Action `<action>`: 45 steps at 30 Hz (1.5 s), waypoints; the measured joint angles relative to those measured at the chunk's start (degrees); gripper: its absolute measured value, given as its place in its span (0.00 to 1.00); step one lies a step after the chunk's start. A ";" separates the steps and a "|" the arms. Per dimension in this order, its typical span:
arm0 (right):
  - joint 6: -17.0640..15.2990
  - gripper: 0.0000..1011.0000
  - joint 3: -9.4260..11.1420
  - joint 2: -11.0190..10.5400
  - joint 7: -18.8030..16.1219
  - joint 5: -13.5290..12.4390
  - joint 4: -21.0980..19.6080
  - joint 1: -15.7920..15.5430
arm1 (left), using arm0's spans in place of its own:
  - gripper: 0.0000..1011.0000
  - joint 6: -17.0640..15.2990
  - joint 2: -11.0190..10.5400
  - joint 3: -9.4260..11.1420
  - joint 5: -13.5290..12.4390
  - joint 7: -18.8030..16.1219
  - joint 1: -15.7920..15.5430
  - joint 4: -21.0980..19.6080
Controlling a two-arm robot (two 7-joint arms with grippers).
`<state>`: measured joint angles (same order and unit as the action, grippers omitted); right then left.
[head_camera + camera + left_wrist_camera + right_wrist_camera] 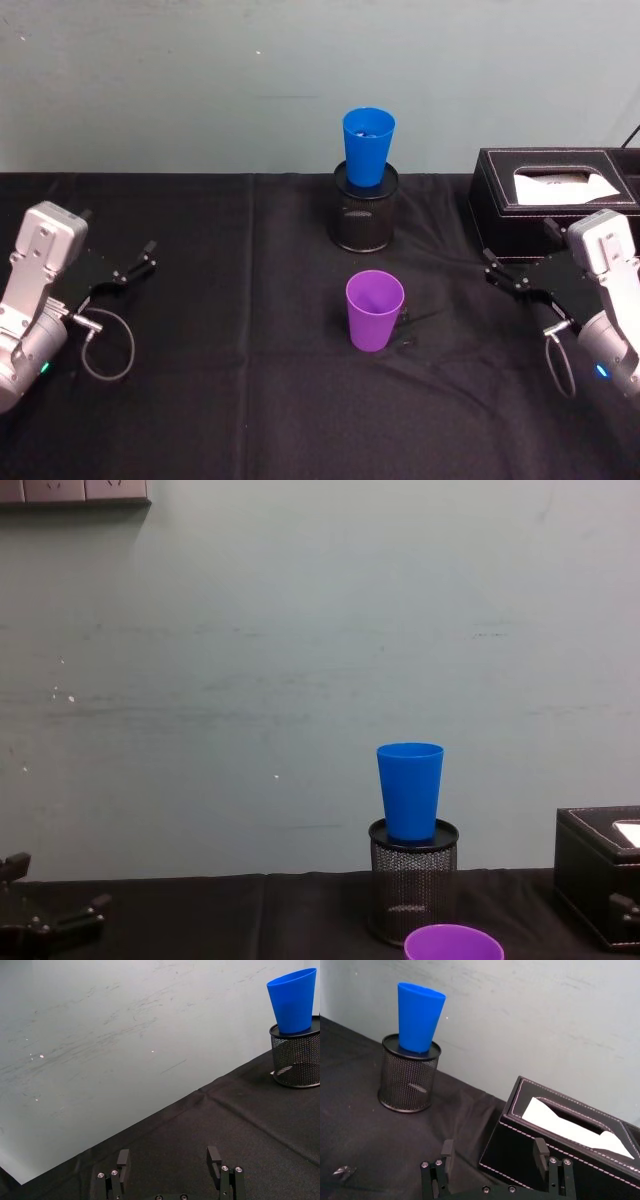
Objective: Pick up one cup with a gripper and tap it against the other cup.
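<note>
Both arms were low at the frame edges, neither touching a cup.

My left gripper (135, 262) sat at the lower left of the head view, over the black cloth (220, 380). Its wrist view showed both fingers spread wide with nothing between them, so the jaws were apart and empty.

My right gripper (497, 270) sat at the right edge of the head view, just in front of the tissue box (540, 205). Its wrist view showed the same: fingers (541, 1150) wide apart, holding nothing, the box close behind them.

The purple cup (375, 310) stood upright, mouth up, on the cloth at centre frame in the head view, slightly below the middle and about midway between the two grippers. In the chest view just its rim (453, 943) showed at the bottom edge, right of centre.

The blue cup (368, 146) was above the purple one in the head view, upright, mouth up, sitting on the closed top of the black mesh holder (366, 215). Its base looked seated on the holder's top rather than sunk deep inside. The two cups were apart, with bare cloth between the holder and the purple cup.

The tissue box was in the upper right of the head view, well clear of the holder, with white tissue showing in its slot.

The pale wall (300, 630) took up the upper part of the chest view.
</note>
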<state>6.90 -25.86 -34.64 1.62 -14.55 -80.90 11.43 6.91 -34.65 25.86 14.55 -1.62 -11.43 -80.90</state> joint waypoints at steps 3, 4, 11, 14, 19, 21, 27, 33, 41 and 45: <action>0.74 0.99 0.74 0.18 0.05 0.23 -0.60 -0.42 | 0.99 0.00 0.00 0.00 0.00 0.00 0.00 0.00; 1.19 0.99 1.26 0.20 0.18 0.26 -1.22 -0.89 | 0.99 0.00 0.00 0.00 0.00 0.00 0.00 0.00; 3.74 0.99 3.72 -0.59 0.19 -0.56 -5.11 -4.57 | 0.99 0.00 0.00 0.00 0.00 0.00 0.00 0.00; 5.04 0.99 4.59 -1.28 -1.37 -2.05 -7.25 -7.09 | 0.99 0.00 0.00 0.00 0.00 0.00 0.00 0.00; 7.20 0.99 4.92 -2.62 -5.70 -4.60 -9.73 -10.57 | 0.99 0.00 0.00 0.00 0.00 0.00 0.00 0.00; 8.21 0.99 4.81 -3.24 -8.64 -6.30 -10.63 -12.10 | 0.99 0.00 0.00 0.00 0.00 0.00 0.00 0.00; 8.90 0.99 3.18 -3.85 -15.42 -8.69 -11.38 -13.63 | 0.99 0.00 0.00 0.00 0.00 0.00 0.00 0.00; 7.84 0.99 1.03 -2.25 -19.47 -8.20 -10.00 -11.70 | 0.99 0.00 0.00 0.00 0.00 0.00 0.00 0.00; 4.98 0.99 -0.78 0.76 -22.09 -6.82 -7.31 -8.21 | 0.99 0.00 0.00 0.00 0.00 0.00 0.00 0.00; 3.98 0.99 -1.23 2.49 -23.39 -6.42 -5.50 -6.37 | 0.99 0.00 0.00 0.00 0.00 0.00 0.00 0.00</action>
<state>10.89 -27.10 -32.15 -21.77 -20.96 -86.40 5.06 6.91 -34.64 25.86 14.55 -1.62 -11.43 -80.90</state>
